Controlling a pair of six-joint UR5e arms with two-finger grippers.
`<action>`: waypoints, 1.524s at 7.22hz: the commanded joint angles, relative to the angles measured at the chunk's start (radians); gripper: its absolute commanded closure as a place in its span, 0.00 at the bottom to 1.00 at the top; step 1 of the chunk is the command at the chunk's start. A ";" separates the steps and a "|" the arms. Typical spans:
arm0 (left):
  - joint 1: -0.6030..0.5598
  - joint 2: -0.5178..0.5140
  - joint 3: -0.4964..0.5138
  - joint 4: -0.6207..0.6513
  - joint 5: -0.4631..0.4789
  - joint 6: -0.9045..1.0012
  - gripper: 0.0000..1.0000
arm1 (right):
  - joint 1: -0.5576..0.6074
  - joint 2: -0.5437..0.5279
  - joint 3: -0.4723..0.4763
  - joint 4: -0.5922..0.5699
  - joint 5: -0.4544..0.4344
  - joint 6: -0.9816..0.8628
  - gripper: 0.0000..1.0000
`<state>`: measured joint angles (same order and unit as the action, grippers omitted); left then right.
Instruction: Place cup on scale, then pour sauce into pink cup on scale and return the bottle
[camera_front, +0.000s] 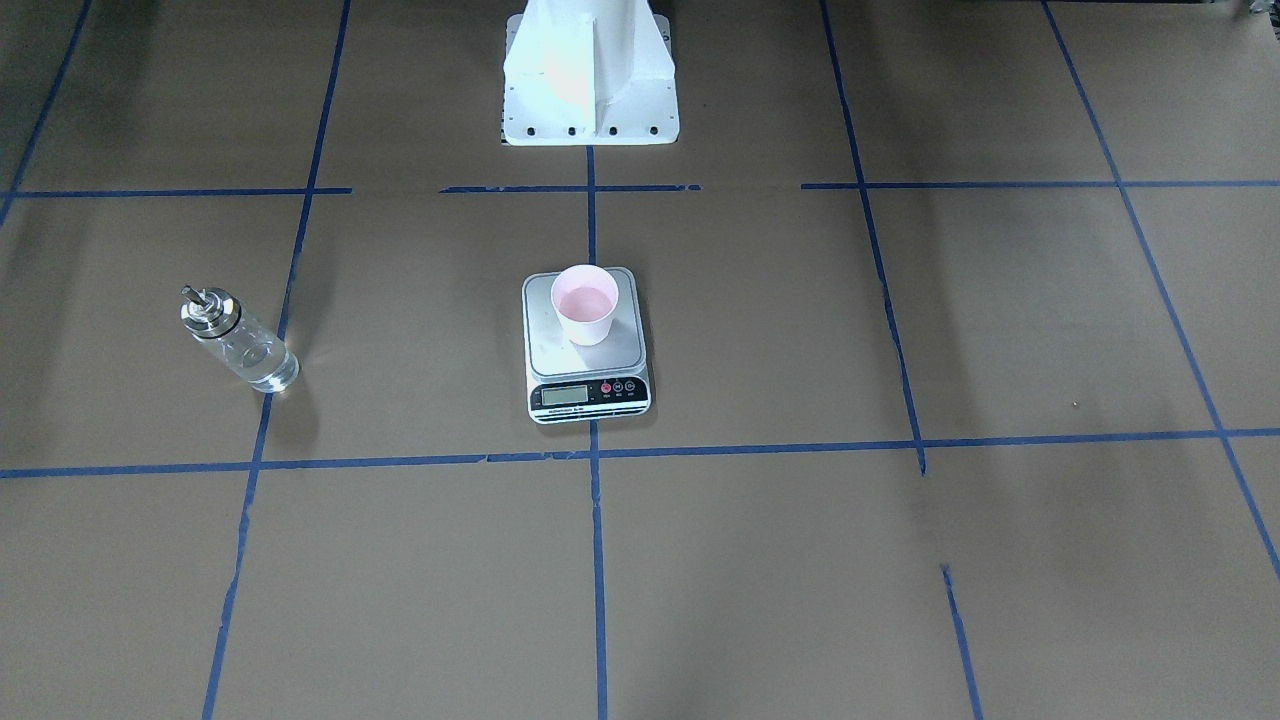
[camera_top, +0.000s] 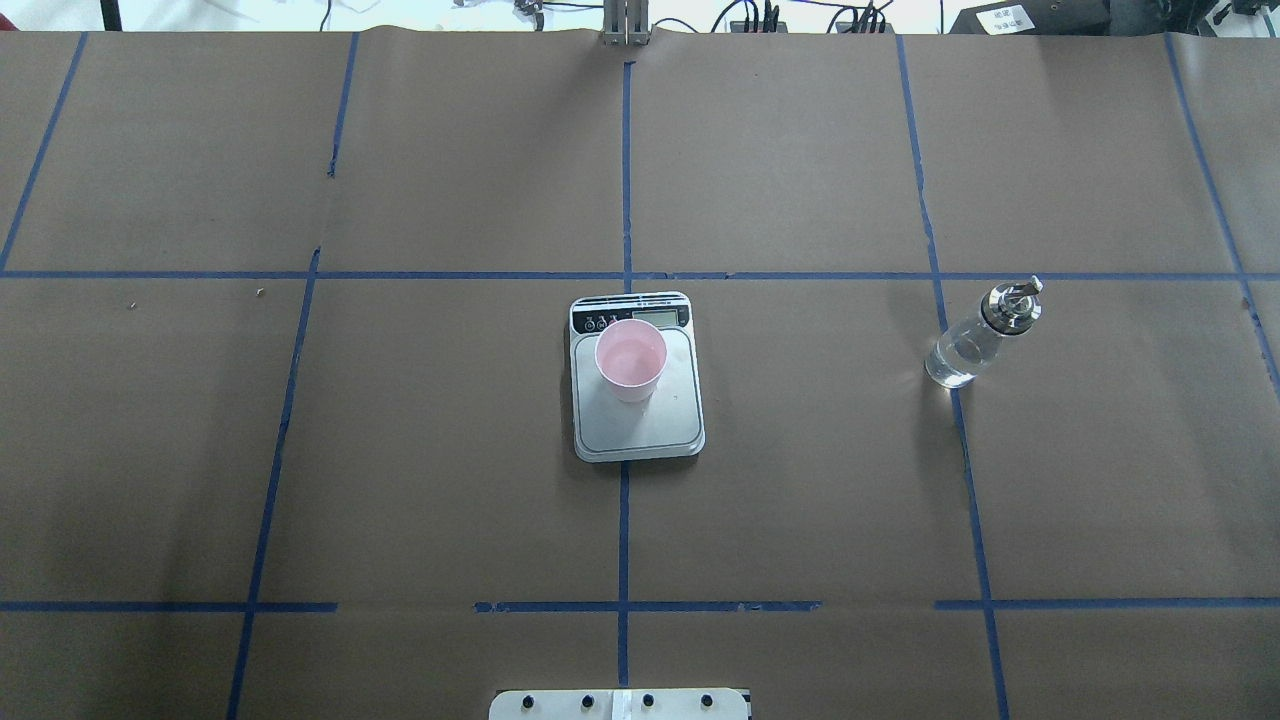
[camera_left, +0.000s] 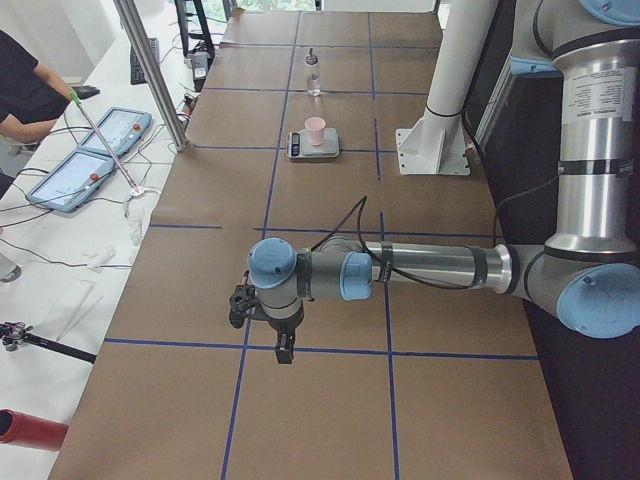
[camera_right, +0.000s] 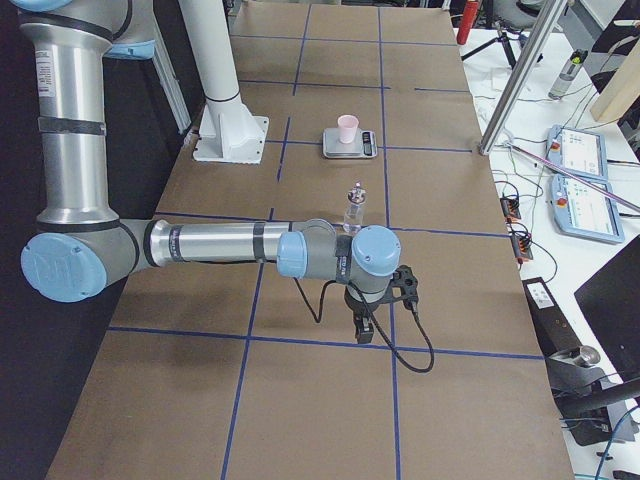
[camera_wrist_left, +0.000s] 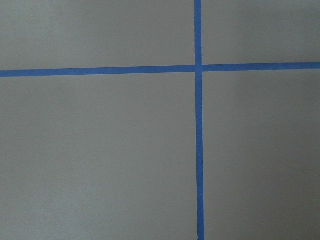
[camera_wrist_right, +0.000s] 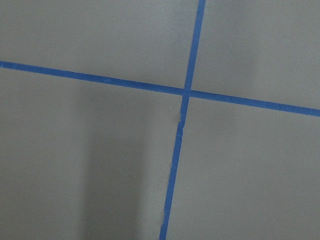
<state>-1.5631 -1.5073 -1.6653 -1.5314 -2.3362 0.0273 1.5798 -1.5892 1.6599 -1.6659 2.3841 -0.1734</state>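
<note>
The cup (camera_top: 630, 360) sits on the scale (camera_top: 650, 425). The bottle (camera_top: 970, 345) stands, apparently upright, well apart on the robot's right.

Overhead view: cup (camera_top: 630, 360) on scale (camera_top: 655, 425) at centre; bottle (camera_top: 968, 348) stands well apart at 3 o'clock; table (camera_top: 820, 450) gives passage between them and at 9 o'clock.

The scale's (camera_front: 585, 340) display (camera_front: 565, 394) is too small to read in any view. Whether the cup (camera_front: 587, 303) holds liquid cannot be told. The robot's base (camera_front: 590, 90) is cut off by the top edge of the front-facing view. In the right-side view the bottle's (camera_right: 353, 208) lower part is hidden behind the near arm (camera_right: 230, 243). The left hand (camera_left: 285, 355) and right hand (camera_right: 366, 335) show only in side views, too small to judge their jaws. An operator (camera_left: 25, 95) is cut off by the left-side view's edge.
</note>
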 joint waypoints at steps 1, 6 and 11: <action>0.000 -0.005 0.007 -0.045 0.000 -0.001 0.00 | 0.000 0.002 0.001 0.000 0.001 0.000 0.00; 0.000 -0.005 0.009 -0.104 0.000 0.000 0.00 | 0.000 0.006 0.001 0.002 0.001 0.000 0.00; -0.002 0.002 0.015 -0.134 0.000 0.000 0.00 | -0.001 0.003 -0.002 0.000 0.000 0.000 0.00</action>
<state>-1.5644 -1.5071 -1.6516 -1.6611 -2.3362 0.0282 1.5792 -1.5833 1.6596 -1.6650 2.3840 -0.1734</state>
